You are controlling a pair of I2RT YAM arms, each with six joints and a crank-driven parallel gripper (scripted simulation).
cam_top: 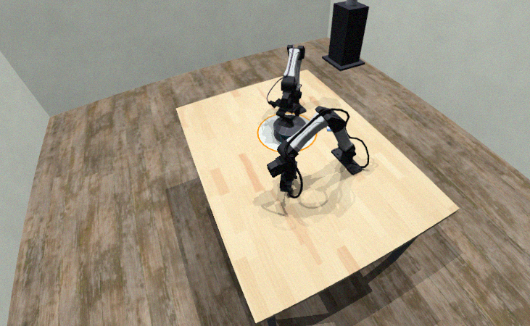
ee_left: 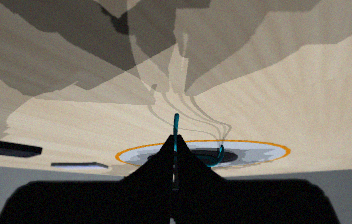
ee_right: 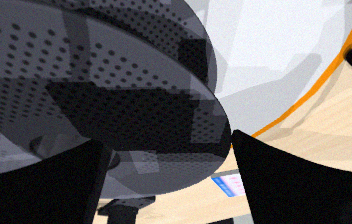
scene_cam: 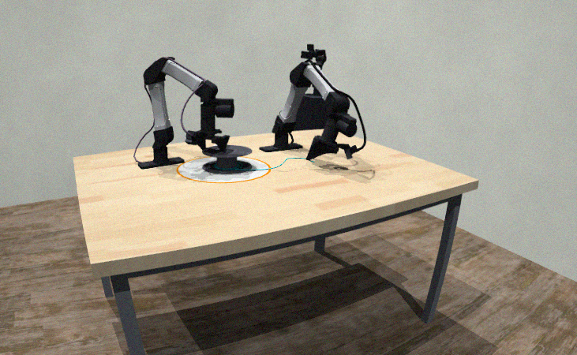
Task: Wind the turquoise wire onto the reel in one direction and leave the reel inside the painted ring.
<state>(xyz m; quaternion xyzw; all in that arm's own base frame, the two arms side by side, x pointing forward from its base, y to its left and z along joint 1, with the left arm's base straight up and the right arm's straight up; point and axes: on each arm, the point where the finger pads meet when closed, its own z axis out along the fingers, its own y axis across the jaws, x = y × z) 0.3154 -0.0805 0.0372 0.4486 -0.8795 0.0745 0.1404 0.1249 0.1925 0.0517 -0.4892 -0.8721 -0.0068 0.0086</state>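
The dark reel [cam_top: 286,127] [scene_cam: 241,151] [ee_right: 177,122] lies flat on one flange inside the orange painted ring [cam_top: 258,133] [scene_cam: 270,170] [ee_left: 288,151]. The turquoise wire [scene_cam: 297,158] [ee_left: 176,121] leaves the reel low down, crosses the ring and rises to my left gripper [scene_cam: 309,159] [ee_left: 175,137]. That gripper is shut on the wire, low above the table, and a short end sticks out past the fingertips. My right gripper [scene_cam: 214,148] [ee_right: 172,133] is open and empty at the reel's upper flange, one finger over it and the other by its rim. Contact is unclear.
A small blue, white and pink card [cam_top: 329,129] [ee_right: 230,184] lies on the table [cam_top: 234,227] [scene_cam: 184,211] just outside the ring, near the left arm's base [cam_top: 348,161]. The left arm reaches past the ring in the top view. The right arm's base [scene_cam: 161,162] stands beyond the reel.
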